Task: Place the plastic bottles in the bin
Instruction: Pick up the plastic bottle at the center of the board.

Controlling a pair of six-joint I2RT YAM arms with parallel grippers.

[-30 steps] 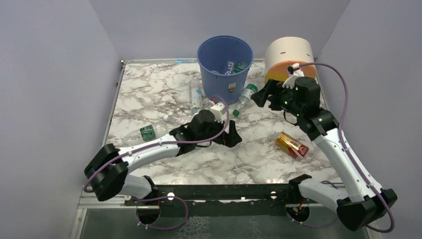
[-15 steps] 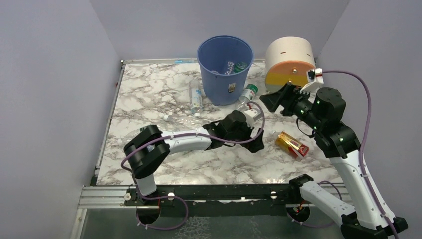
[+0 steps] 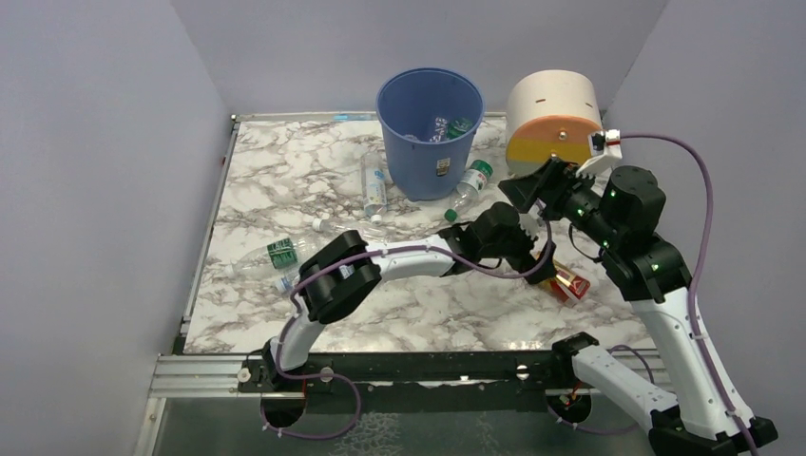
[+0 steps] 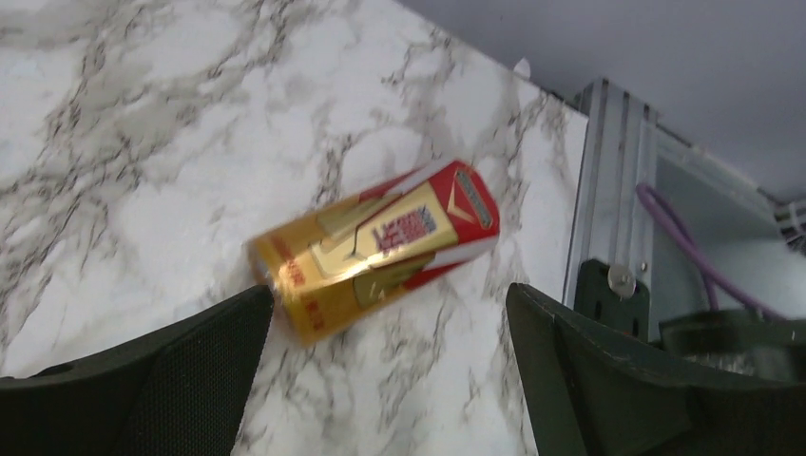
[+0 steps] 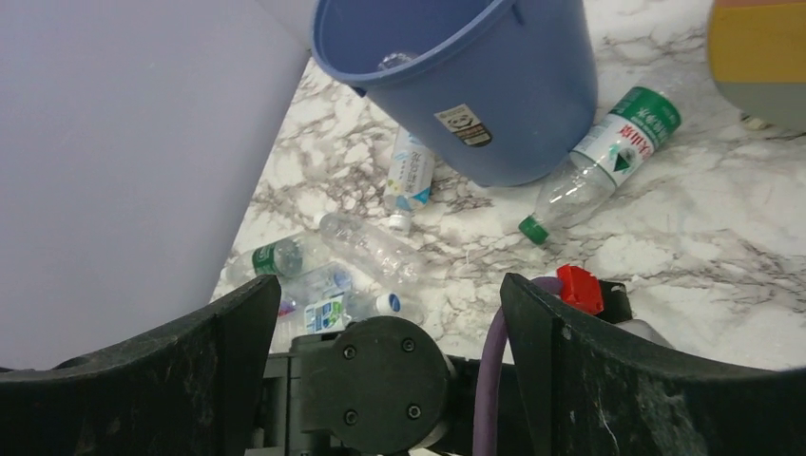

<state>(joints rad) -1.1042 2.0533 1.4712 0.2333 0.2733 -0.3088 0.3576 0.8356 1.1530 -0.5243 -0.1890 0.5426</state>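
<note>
The blue bin [image 3: 430,123] stands at the back with a few plastic bottles inside [image 3: 449,125]. Around it lie a green-capped bottle [image 3: 469,187], a blue-labelled one [image 3: 373,185], a clear one [image 3: 352,228] and a green-labelled one [image 3: 266,255]. The right wrist view shows the bin [image 5: 466,76] and the green-capped bottle [image 5: 604,152]. My left gripper [image 3: 546,259] is open and stretched far right. A gold and red carton [image 4: 380,249] lies just ahead of its fingers, which hold nothing. My right gripper [image 3: 521,193] hangs open and empty above the table, right of the bin.
A cream drum with orange and yellow bands [image 3: 553,119] stands right of the bin, just behind my right gripper. The gold and red carton [image 3: 570,280] lies near the table's right front. The left arm's wrist [image 5: 371,380] sits directly below my right gripper. Grey walls enclose the table.
My left arm has swung right across the table, from the middle to the carton. My right arm rose a little beside the bin, then held still. Both grippers stayed open.
</note>
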